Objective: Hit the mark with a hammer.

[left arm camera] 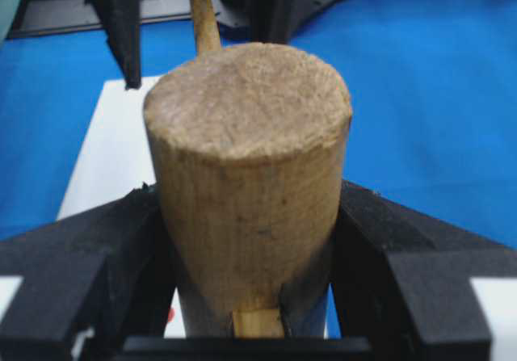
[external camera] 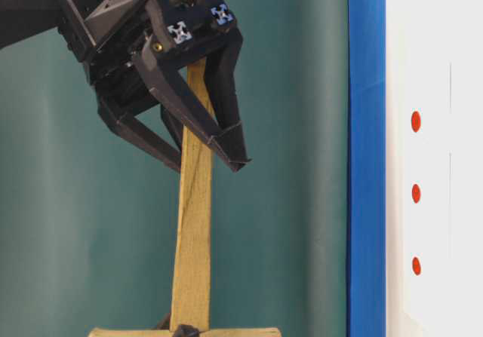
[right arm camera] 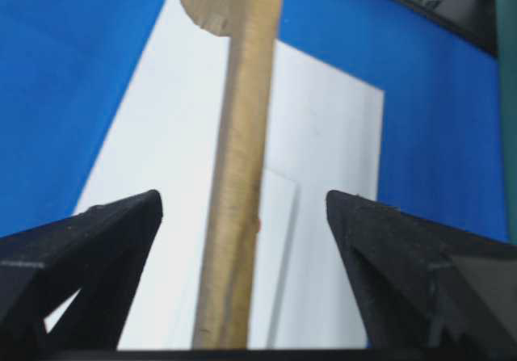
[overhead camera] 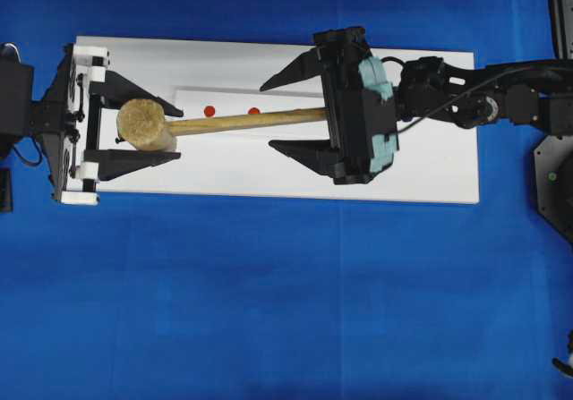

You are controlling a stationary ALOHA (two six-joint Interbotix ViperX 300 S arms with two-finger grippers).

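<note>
The hammer (overhead camera: 148, 124) is a pale wooden mallet: a fat, barrel-shaped head with a rough, fibrous end face, and a long thin handle (overhead camera: 246, 120) of smoother, squared light wood. It is off the surface, lying roughly level above the white board (overhead camera: 430, 167), head toward the left arm and handle running out to the right.

From the left wrist view the head fills the frame, its grain coarse and slightly chipped at the rim, and the handle's end shows as a small square peg through the bottom of it. The left gripper (overhead camera: 143, 130) has its matte black fingers (left arm camera: 97, 256) pressed against both sides of the head, grasping it.

The right gripper (overhead camera: 291, 114) is at the far end of the handle with its angular black fingers (right arm camera: 89, 248) spread wide; the handle passes down the middle of the gap with clear space on either side, so those fingers are released and not touching the wood. Its wrist is rolled, with a pale teal block on its body.

The board is flat, smooth and rectangular, lying on the blue cloth of the desk (overhead camera: 269, 302). A thinner white sheet lies on it, carrying small red dots (overhead camera: 209, 110); two show overhead just beside the handle, and three in a row in the table-level view.
</note>
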